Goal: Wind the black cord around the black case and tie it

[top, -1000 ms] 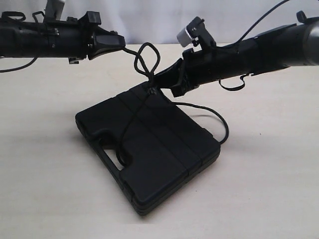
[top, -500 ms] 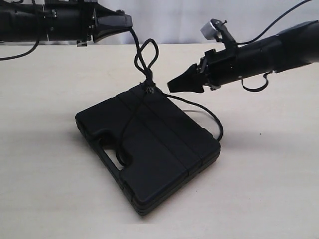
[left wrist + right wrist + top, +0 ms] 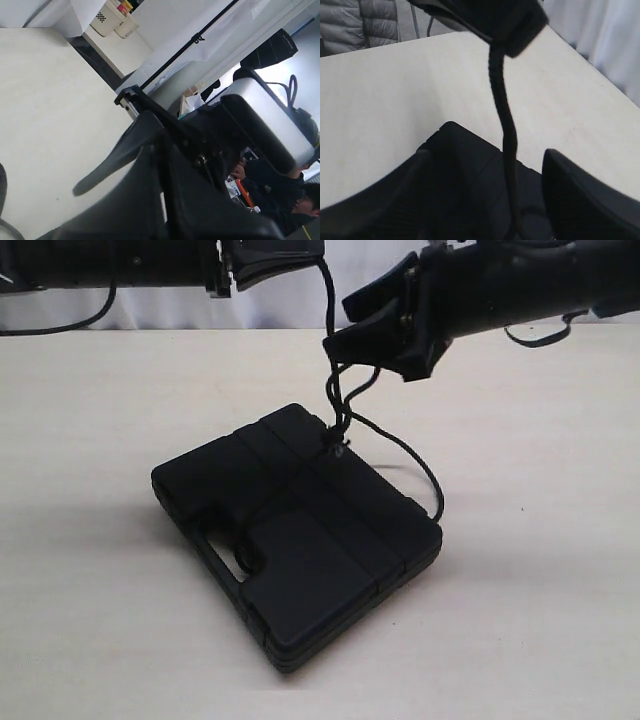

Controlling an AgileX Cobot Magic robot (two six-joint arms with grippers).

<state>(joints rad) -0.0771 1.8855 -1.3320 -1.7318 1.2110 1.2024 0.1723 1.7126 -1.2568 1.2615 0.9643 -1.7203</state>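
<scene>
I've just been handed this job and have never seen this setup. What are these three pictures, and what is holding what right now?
The machine is two black robot arms, each ending in a two-fingered gripper. The wide picture comes from a camera off the arms. The other two come from a small camera on each wrist. On the pale table lies a flat black case with a thin black cord across its lid and what looks like a knot at the far edge. The left gripper, high up, is shut on the cord and holds it up. The right gripper is open, its fingers on either side of the hanging stretch without clamping it.
</scene>
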